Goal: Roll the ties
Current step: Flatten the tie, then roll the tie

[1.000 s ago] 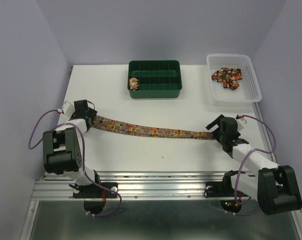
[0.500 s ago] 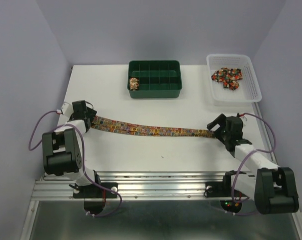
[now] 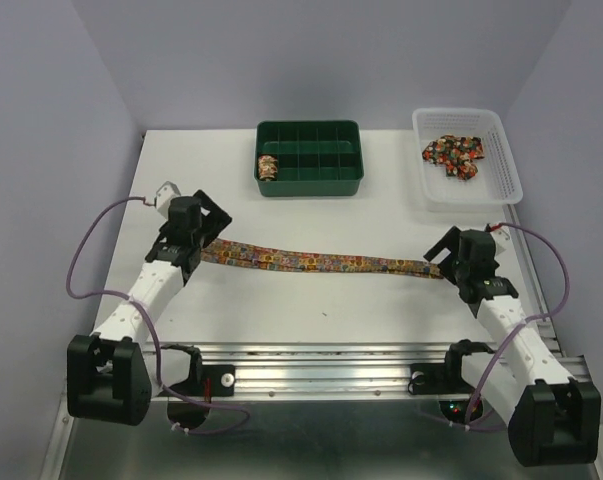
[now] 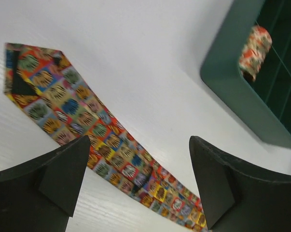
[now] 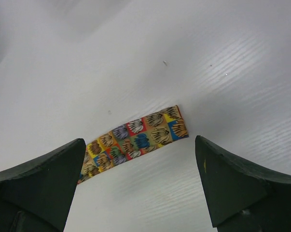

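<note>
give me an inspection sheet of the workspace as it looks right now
surface: white table, one dark speck near the front
job's things: flat tie stretched across the table; rolled tie in a left-hand compartment of the green tray; loose ties heaped in the white basket
clutter: nothing seen
grippers: left gripper open above the flat tie near its wide end; right gripper open above its narrow end; neither holds anything
cables: purple cables loop beside each arm, off the flat tie
surroundings: plain walls; metal rail at the near edge
</note>
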Controlling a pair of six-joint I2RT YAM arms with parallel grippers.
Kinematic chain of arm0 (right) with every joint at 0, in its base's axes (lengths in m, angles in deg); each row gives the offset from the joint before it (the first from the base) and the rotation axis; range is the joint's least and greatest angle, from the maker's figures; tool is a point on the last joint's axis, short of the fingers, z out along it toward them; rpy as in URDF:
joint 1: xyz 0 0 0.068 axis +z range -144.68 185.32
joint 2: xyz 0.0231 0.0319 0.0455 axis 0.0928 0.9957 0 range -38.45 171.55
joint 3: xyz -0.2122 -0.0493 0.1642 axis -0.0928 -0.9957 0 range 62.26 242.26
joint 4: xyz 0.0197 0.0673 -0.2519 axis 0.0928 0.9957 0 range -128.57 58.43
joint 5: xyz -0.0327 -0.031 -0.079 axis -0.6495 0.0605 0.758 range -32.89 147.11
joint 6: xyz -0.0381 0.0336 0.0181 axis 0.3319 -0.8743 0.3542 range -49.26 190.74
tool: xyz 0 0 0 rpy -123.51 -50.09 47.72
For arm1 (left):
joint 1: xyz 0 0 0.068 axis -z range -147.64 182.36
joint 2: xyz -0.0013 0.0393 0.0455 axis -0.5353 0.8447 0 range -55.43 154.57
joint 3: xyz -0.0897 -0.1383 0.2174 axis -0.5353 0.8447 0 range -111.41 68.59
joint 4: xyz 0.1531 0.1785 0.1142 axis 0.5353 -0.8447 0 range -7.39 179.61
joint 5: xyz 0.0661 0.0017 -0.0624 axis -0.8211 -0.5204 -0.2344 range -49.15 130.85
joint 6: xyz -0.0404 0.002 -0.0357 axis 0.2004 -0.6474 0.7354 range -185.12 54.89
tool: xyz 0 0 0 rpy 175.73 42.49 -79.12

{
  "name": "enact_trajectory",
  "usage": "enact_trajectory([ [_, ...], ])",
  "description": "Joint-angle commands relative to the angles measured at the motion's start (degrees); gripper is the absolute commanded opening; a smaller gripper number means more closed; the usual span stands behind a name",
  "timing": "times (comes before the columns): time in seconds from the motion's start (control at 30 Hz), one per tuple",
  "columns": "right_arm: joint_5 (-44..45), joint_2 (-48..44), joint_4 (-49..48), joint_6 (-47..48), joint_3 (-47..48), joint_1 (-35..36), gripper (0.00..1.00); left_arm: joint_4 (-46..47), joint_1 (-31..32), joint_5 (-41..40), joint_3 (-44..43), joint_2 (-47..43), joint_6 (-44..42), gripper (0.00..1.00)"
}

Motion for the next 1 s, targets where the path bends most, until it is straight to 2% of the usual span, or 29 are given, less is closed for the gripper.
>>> enact_trajectory([
  [0.0,4.58,3.36,3.95,-1.18,2.68,-0.68,1.00,-0.56,6.70,1.52,-1.08,-1.07,-3.62,0.96],
  [0.03,4.24,4.84,3.16,-0.14,2.42,-0.94,1.00,2.06,8.89,4.32,-0.21,-1.42,-5.19,0.96],
  [0.17,2.74,7.40,3.07,0.13,2.42,-1.56,1.00,6.02,13.47,3.83,1.38,-4.22,-7.31,0.96],
  [0.27,-0.16,9.25,-0.79,0.92,1.10,-3.58,0.97,8.76,15.94,5.13,2.87,-6.69,-8.55,0.96],
  [0.3,-0.60,10.99,-1.32,1.18,1.18,-4.10,0.93,9.11,16.38,6.36,3.05,-7.22,-8.72,0.96],
  [0.33,-1.56,11.88,-1.85,2.14,1.36,-4.28,0.81,9.81,17.08,6.72,3.66,-7.84,-8.90,0.96],
  [0.43,-2.44,15.57,-2.38,2.50,1.71,-4.90,0.67,10.87,17.96,6.81,4.54,-8.19,-8.73,0.96],
  [0.67,-4.29,19.62,-3.70,1.72,2.50,-5.43,0.50,11.31,18.41,7.51,4.28,-6.35,-9.08,0.96],
  [0.8,-4.38,19.54,-3.70,1.45,2.07,-5.78,0.45,11.40,18.76,7.78,4.02,-6.00,-9.25,0.96],
  [0.97,-6.14,19.54,-4.49,2.24,1.80,-6.57,0.28,11.40,18.93,7.51,4.02,-6.26,-9.43,0.96],
])
